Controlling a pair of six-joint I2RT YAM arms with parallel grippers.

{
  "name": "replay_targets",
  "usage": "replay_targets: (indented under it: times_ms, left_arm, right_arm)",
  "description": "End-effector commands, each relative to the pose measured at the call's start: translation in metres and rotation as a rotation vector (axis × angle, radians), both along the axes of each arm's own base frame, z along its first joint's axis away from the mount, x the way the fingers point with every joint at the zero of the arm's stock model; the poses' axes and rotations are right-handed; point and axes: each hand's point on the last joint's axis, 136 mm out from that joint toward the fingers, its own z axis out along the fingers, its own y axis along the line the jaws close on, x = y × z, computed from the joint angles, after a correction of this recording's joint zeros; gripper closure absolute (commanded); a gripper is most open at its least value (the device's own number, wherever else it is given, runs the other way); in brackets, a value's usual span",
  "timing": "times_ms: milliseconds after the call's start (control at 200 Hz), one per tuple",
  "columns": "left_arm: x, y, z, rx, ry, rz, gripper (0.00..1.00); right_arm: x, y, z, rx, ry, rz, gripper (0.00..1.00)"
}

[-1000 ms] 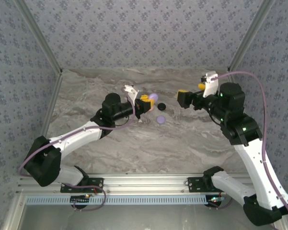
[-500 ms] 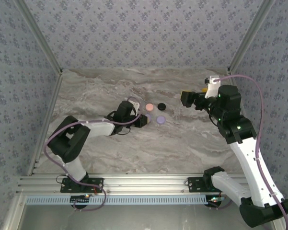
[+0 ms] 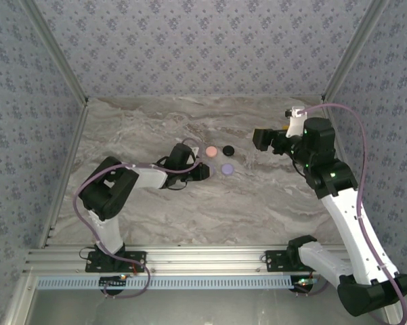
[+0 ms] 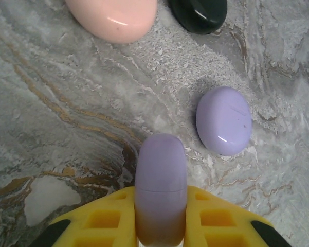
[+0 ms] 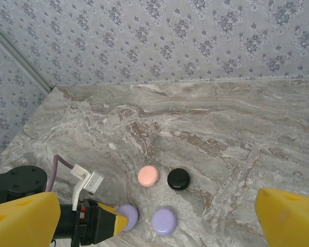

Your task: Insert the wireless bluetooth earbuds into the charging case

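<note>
In the left wrist view, the pink disc (image 4: 113,18) and the black disc (image 4: 198,13) are running off the top edge, so only their lower parts are showing. The left hand (image 4: 160,216) is holding a lilac pebble (image 4: 160,180) at the bottom centre. Its yellow fingers (image 4: 100,221) are pressing against both sides, and the pebble's near end is sinking into shadow between them. Whether this piece is a whole case or only part of one is hard to make out. In the top view it is lying almost wholly hidden under that hand, just left of the discs.

The right hand (image 3: 259,139) is hanging in the upper right of the top view with its fingers spread wide, holding nothing. In its own camera, only the yellow tips are poking in at the two lower corners.

Four rounded pieces are showing: one pink, one black and two lilac. The free lilac disc (image 4: 223,121) is lying just right of the held one.

Everything is resting on a grey marbled tabletop (image 3: 257,196). Walls (image 3: 203,47) papered in a grey-blue floral pattern are standing around it.
</note>
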Motion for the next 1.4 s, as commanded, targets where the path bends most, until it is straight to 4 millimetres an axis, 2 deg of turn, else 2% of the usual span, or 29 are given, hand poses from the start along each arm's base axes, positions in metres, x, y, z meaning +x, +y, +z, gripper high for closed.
replay_targets:
  times_ms: [0, 140, 270, 475, 595, 764, 844, 939, 1069, 1154, 1279, 1394]
  left_arm:
    - [0.003, 0.000, -0.001, -0.007, 0.013, 0.005, 0.70]
    - [0.006, 0.008, 0.001, 0.008, -0.002, 0.026, 0.61]
    - [0.012, 0.023, 0.017, 0.014, -0.047, 0.056, 0.49]
    - [0.023, 0.050, 0.060, 0.062, -0.161, 0.089, 0.35]
    - [0.030, 0.070, 0.093, 0.089, -0.258, 0.125, 0.26]
    - [0.035, 0.114, 0.152, 0.132, -0.470, 0.240, 0.14]
    - [0.032, 0.143, 0.178, 0.162, -0.569, 0.326, 0.08]
    - [0.026, 0.181, 0.199, 0.204, -0.649, 0.437, 0.03]
    - [0.018, 0.232, 0.207, 0.244, -0.702, 0.595, 0.01]
    - [0.013, 0.254, 0.204, 0.273, -0.749, 0.653, 0.01]
    - [0.006, 0.273, 0.196, 0.333, -0.818, 0.691, 0.01]
    - [0.005, 0.287, 0.183, 0.411, -0.800, 0.697, 0.01]
  right_arm:
    - [0.002, 0.000, 0.003, 0.009, -0.011, -0.002, 0.00]
    - [0.004, -0.003, -0.002, -0.014, 0.002, -0.013, 0.00]
    - [0.006, -0.009, -0.010, -0.054, 0.021, -0.035, 0.00]
    - [0.009, -0.018, -0.024, -0.118, 0.039, -0.066, 0.00]
    - [0.012, -0.030, -0.039, -0.153, 0.061, -0.116, 0.00]
    - [0.019, -0.049, -0.053, -0.101, 0.053, -0.188, 0.00]
    - [0.024, -0.069, -0.067, -0.095, 0.054, -0.270, 0.00]
    - [0.030, -0.096, -0.092, -0.127, 0.056, -0.366, 0.00]
    - [0.034, -0.139, -0.131, -0.165, 0.026, -0.551, 0.00]
    - [0.035, -0.157, -0.155, -0.122, -0.003, -0.631, 0.00]
    - [0.041, -0.165, -0.191, -0.185, -0.039, -0.636, 0.00]
    - [0.053, -0.159, -0.214, -0.239, -0.070, -0.576, 0.00]
